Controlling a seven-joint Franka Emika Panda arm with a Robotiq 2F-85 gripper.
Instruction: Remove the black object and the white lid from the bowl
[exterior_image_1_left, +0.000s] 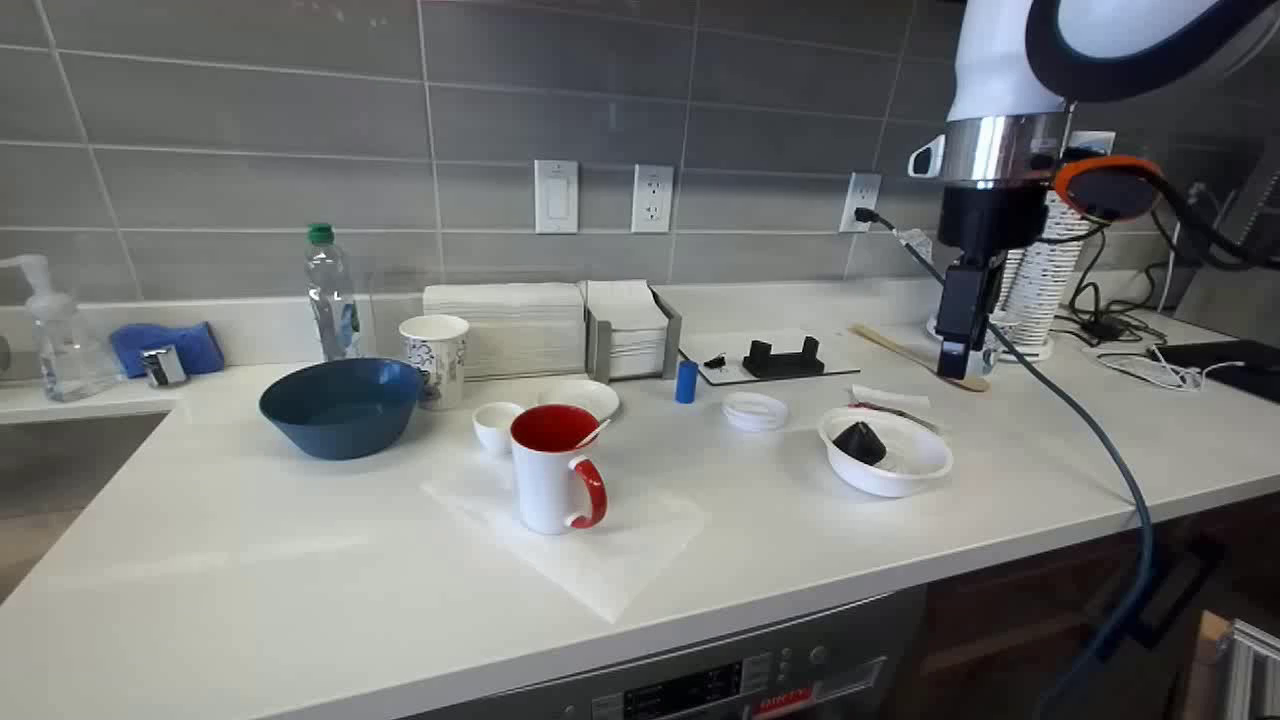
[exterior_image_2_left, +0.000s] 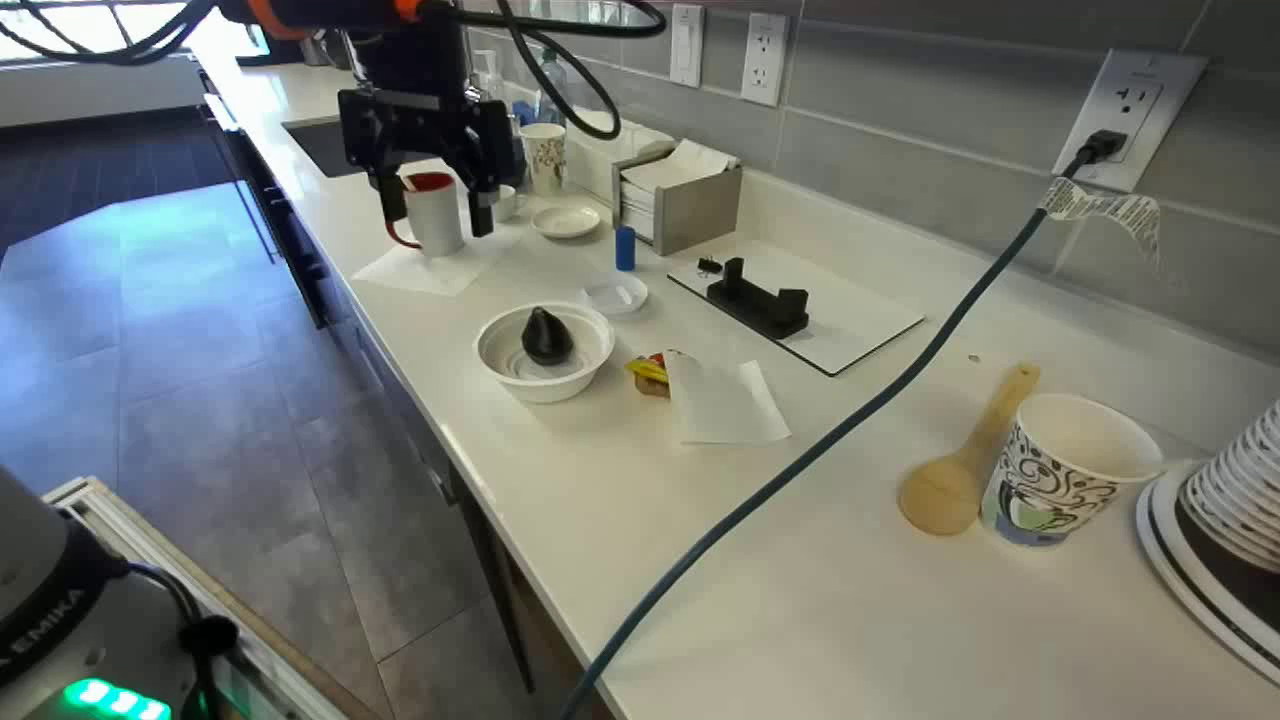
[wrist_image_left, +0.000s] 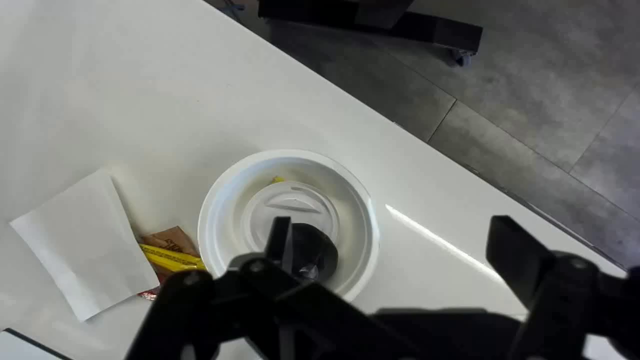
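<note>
Black object (wrist_image_left: 316, 250), lid (wrist_image_left: 291, 204), partly behind gripper (wrist_image_left: 390, 232), wrist view

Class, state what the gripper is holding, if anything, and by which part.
Nothing: the gripper is open, and the black object sits in the white bowl.

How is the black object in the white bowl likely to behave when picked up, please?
The black object may prove slippery, given its glossy-looking surface. Its rounded, tapering shape could make it roll or twist. Since it overlaps the white lid in the wrist view, the lid might shift.
</note>
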